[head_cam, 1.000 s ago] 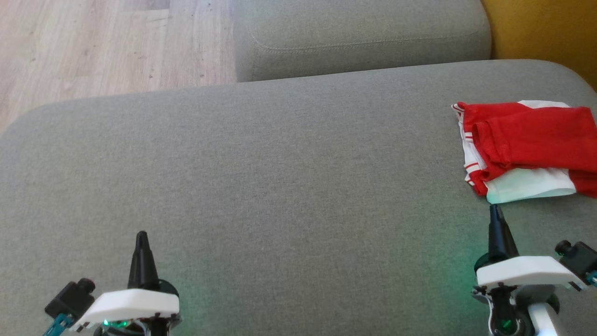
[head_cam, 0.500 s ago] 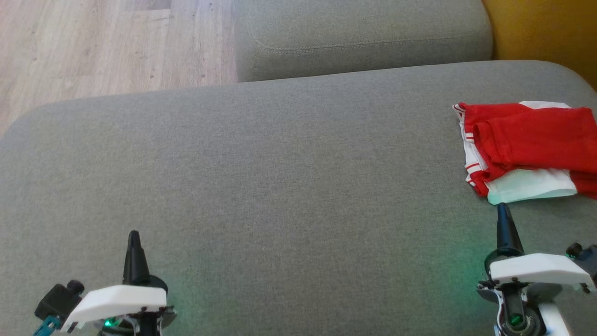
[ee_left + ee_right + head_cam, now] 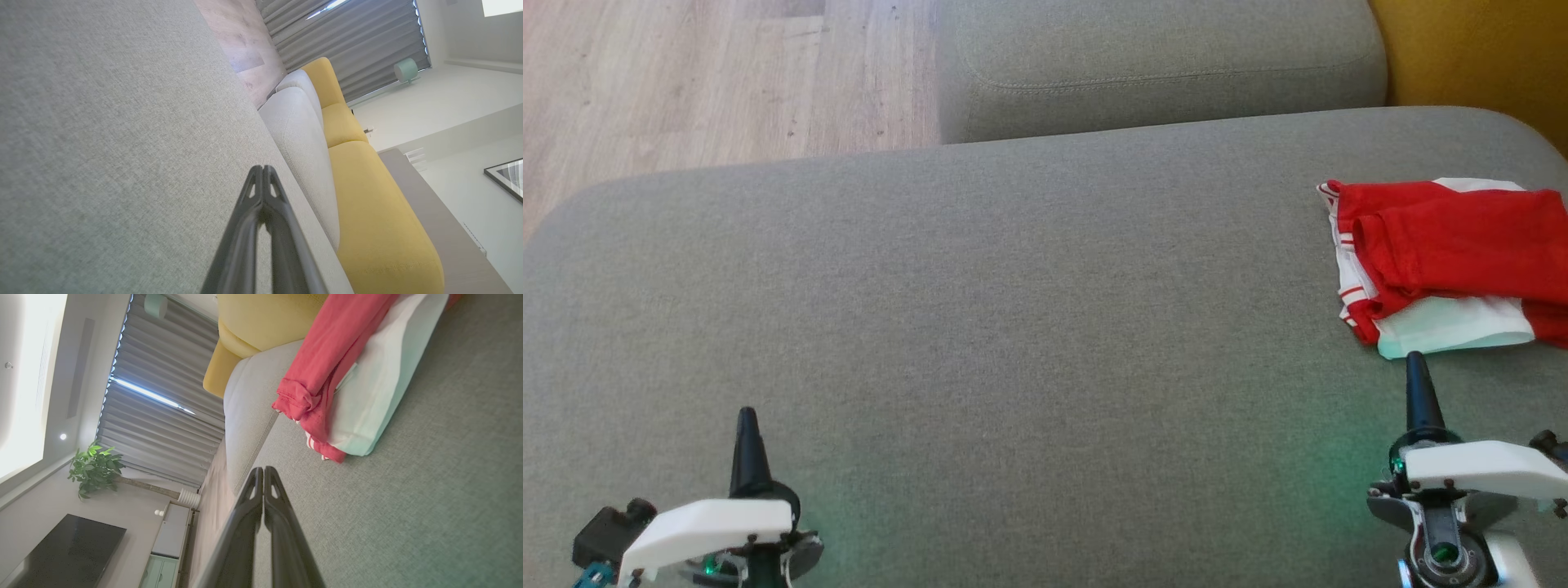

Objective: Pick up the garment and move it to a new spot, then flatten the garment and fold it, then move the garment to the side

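At the right edge of the cushion [image 3: 1013,327]: the garment [image 3: 1445,261], red and white, folded.
My right gripper [image 3: 1414,359]: fingers pressed together, empty, tip just short of the garment's near edge.
My left gripper [image 3: 745,415]: fingers pressed together, empty, over the cushion's near left corner.

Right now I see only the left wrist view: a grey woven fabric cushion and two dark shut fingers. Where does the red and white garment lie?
Observer: The head view shows the red and white garment folded at the right end of the grey fabric cushion.
Operator: Does the right gripper hold it?
Observer: No. The right gripper is shut on nothing, its tip near the garment's white edge but apart from it.
Operator: How far is my left gripper from it?
Observer: The left gripper is at the opposite end, with bare cushion between.
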`<state>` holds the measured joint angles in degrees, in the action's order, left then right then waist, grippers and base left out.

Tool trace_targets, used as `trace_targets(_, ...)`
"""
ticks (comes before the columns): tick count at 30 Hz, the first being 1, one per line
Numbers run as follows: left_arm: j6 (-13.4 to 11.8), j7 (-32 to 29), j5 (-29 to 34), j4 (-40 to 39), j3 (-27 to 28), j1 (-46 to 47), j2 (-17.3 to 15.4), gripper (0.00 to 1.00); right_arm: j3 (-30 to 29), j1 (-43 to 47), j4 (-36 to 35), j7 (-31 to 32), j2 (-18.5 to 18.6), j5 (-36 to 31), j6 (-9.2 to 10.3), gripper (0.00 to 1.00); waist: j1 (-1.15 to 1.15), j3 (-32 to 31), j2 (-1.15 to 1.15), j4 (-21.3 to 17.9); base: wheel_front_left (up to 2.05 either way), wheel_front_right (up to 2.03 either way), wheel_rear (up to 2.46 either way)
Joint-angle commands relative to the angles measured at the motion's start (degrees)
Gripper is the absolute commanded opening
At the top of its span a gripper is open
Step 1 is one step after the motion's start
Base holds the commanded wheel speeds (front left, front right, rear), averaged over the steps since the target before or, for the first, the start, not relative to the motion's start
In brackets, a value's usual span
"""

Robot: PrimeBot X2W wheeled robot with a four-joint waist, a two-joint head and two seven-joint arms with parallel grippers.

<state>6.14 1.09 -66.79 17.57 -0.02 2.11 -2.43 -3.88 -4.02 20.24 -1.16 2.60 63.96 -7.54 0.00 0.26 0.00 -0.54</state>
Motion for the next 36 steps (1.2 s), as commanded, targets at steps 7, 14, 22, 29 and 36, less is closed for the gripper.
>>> trace_targets(7,0.7,-1.2,-4.2,-2.3,2.3,3.3,-0.3,0.0,0.2,-2.2,-2.8,1.3,0.2,4.8,0.04,0.0,0.0,0.0,0.0,0.1,0.0,0.0,0.0)
trace_targets(14,0.8,-2.4,-8.1,-2.5,3.0,3.4,-0.3,0.0,-0.3,-2.2,-3.5,2.5,0.2,9.1,0.04,0.0,0.0,0.0,0.0,0.2,0.0,0.0,0.0)
trace_targets(22,1.0,-3.7,-12.5,-2.8,3.9,3.6,-0.4,0.0,-0.9,-2.2,-4.2,3.8,0.2,13.9,0.04,0.0,0.0,0.0,0.0,0.3,0.0,0.0,0.0)
trace_targets(29,1.1,-4.8,-16.3,-3.0,4.7,3.7,-0.4,0.0,-1.4,-2.2,-4.8,4.9,0.3,18.2,0.05,0.0,0.0,-0.1,0.0,0.3,0.0,0.0,0.0)
trace_targets(36,1.2,-6.0,-20.2,-3.2,5.5,3.9,-0.4,0.0,-1.9,-2.2,-5.4,6.1,0.3,22.5,0.05,0.0,0.0,-0.1,0.0,0.4,0.0,0.0,0.0)
